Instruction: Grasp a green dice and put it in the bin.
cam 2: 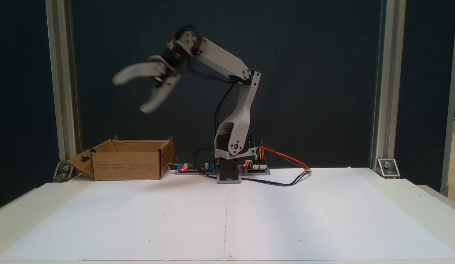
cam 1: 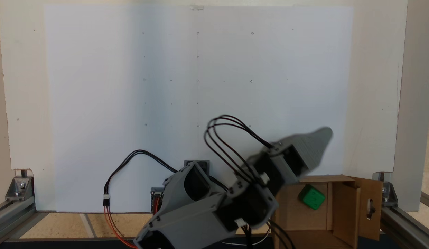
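1. I've got the green dice (cam 1: pixel 311 197) sitting inside the bin (cam 1: pixel 345 204), on its cardboard floor toward the far wall as the top-down fixed view shows it. Judged from that, the drop is done.
2. My end effector (cam 2: pixel 134 94) is up in the air, well above the bin (cam 2: pixel 128 161) in the side-on fixed view, jaws partly open with nothing between them. It's released and empty.
3. The arm (cam 2: pixel 227 64) is blurred in both fixed views, so it is moving; I can't say which way from these pictures.
4. Why so high? My read: that height clears the box walls and the upright flaps, so nothing gets clipped.
5. The bin sits just beside the arm's base (cam 2: pixel 229 172), at the back corner of the table (cam 2: pixel 227 220), within easy reach. Its flaps are folded outward, leaving the mouth open; one flap (cam 1: pixel 370 207) has a keyhole cutout.
6. Writing: small printed lines run across the bin's front face in the side-on view, too small for me to read. No brand that I can make out. The white sheet (cam 1: pixel 166 86) carries faint pencil-like marks and a centre line, no text.
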{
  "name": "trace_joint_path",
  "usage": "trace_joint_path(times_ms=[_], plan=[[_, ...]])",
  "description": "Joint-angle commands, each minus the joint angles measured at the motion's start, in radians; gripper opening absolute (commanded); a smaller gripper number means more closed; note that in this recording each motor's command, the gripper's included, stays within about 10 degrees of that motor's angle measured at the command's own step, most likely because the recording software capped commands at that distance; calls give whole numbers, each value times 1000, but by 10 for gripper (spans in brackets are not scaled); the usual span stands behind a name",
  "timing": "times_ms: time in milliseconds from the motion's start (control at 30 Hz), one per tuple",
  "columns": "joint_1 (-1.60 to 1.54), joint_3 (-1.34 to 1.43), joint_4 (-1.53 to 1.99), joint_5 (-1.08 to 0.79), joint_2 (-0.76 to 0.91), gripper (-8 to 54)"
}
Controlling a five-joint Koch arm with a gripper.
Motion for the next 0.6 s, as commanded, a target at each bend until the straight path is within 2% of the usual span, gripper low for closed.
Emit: trace_joint_path(times_ms=[0, 133, 367, 567], plan=[[-161, 37, -31, 106, 60, 444], [-454, 169, -78, 112, 104, 446], [-933, 391, -408, 120, 201, 446], [-934, 581, -675, 115, 302, 452]])
